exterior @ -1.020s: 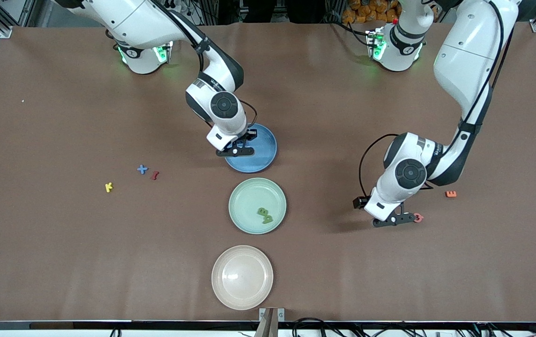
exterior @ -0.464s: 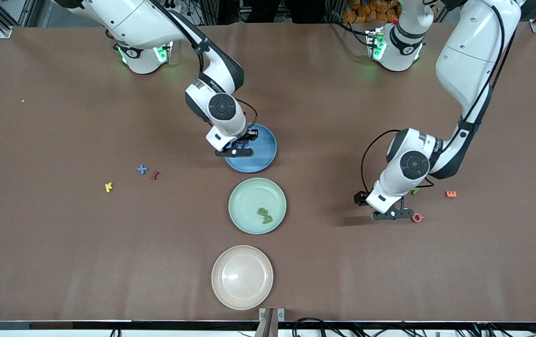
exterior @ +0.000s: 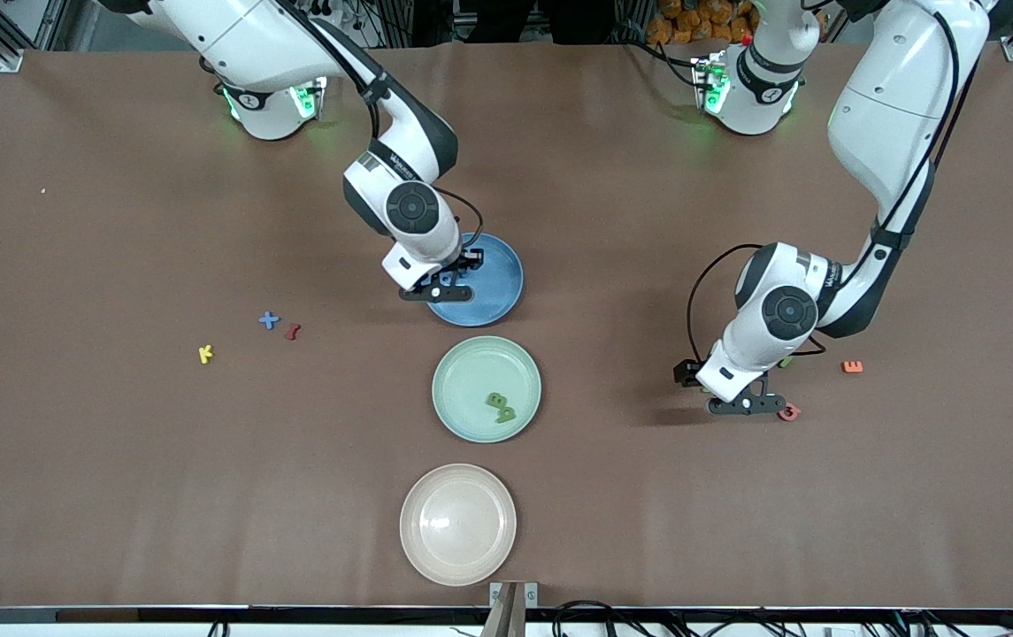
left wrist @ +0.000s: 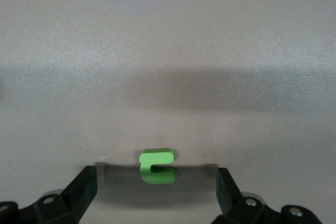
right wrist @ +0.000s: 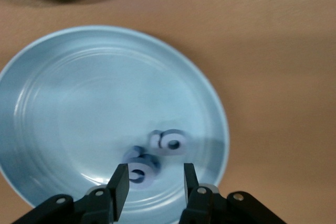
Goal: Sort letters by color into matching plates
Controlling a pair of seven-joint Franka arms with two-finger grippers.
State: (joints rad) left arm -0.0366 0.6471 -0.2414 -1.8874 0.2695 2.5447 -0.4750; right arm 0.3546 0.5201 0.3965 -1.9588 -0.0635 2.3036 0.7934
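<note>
The right gripper (exterior: 437, 285) hangs over the rim of the blue plate (exterior: 497, 296) at that plate's 9 o'clock edge in the front view. Its fingers (right wrist: 118, 186) stand apart and hold nothing. Two blue letters (right wrist: 155, 155) lie in the blue plate, close together, just ahead of the fingertips in the right wrist view.

The left gripper (exterior: 743, 404) is low over the table toward the left arm's end. Its fingers (left wrist: 84, 187) are spread wide, and a green letter (left wrist: 157, 166) lies flat on the table between them, touching neither.

At 3 o'clock of the left gripper in the front view, just beside it, lies a red digit (exterior: 790, 411). An orange letter (exterior: 852, 366) lies at 2 o'clock of that digit.

The green plate (exterior: 462, 389) lies nearer the front camera than the blue plate and holds two green letters (exterior: 500, 407). The beige plate (exterior: 457, 524) is nearest the camera.

Toward the right arm's end lie a blue cross (exterior: 269, 320), a dark red letter (exterior: 292, 332) and a yellow letter (exterior: 205, 354).
</note>
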